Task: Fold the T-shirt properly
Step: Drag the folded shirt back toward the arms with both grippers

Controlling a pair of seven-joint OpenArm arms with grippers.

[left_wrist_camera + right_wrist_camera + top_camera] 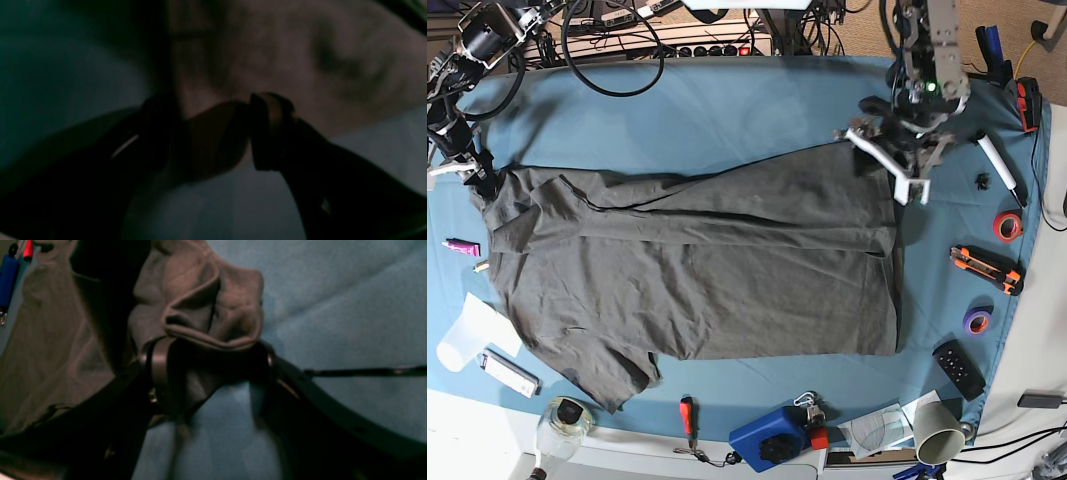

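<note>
The dark grey T-shirt (697,270) lies spread flat on the teal table cloth (727,110), one sleeve pointing to the front left. My left gripper (889,160) stands at the shirt's far right corner. In the dim left wrist view its jaws (213,133) are part open, with the shirt's edge (283,50) just ahead and a dark fold between them. My right gripper (467,172) is at the shirt's far left corner. Its fingers (211,373) stand apart around a bunched, hemmed fold of the T-shirt (200,306).
Along the right edge lie a white marker (999,165), red tape (1006,225), an orange knife (985,268), purple tape (976,320) and a remote (955,368). At the front sit a blue device (772,438), a screwdriver (687,415) and a cup (937,430). Cables run along the back.
</note>
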